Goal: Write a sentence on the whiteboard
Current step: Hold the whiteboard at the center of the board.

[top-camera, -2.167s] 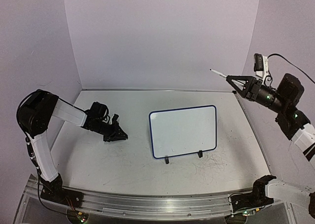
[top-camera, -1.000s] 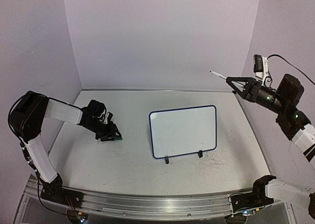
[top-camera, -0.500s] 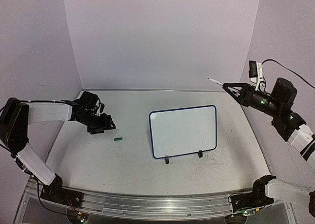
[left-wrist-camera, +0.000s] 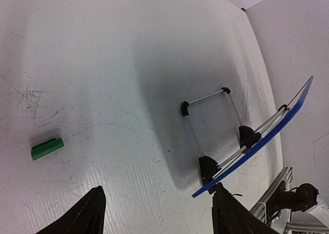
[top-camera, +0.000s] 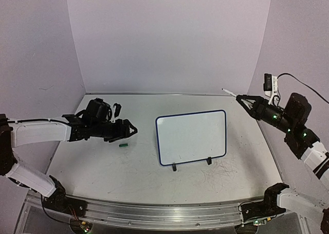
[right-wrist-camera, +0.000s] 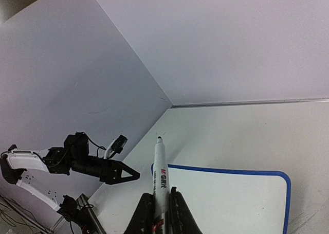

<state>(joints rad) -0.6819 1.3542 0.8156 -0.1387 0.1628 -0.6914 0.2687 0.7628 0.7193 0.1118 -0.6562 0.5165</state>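
The whiteboard (top-camera: 191, 137) stands propped on its two black feet mid-table, blue-framed, its face blank; the sentence is not in view. My right gripper (top-camera: 242, 99) hovers above the board's far right corner, shut on a white marker (right-wrist-camera: 160, 175) whose uncapped tip points left. In the right wrist view the board (right-wrist-camera: 231, 198) lies below the marker. My left gripper (top-camera: 131, 133) is open and empty, left of the board, pointing toward it. A small green marker cap (top-camera: 123, 145) lies on the table just under it, also visible in the left wrist view (left-wrist-camera: 47, 148), where the board's blue edge (left-wrist-camera: 257, 144) shows.
The white tabletop (top-camera: 128, 177) is scuffed, with faint grey scribbles near the front right. Lilac walls close the back and both sides. A metal rail (top-camera: 154, 213) with the arm bases runs along the near edge.
The left gripper opened and let go of the green cap, which now lies on the table; that arm drew back, then turned toward the board. The right gripper dipped slightly with the marker.
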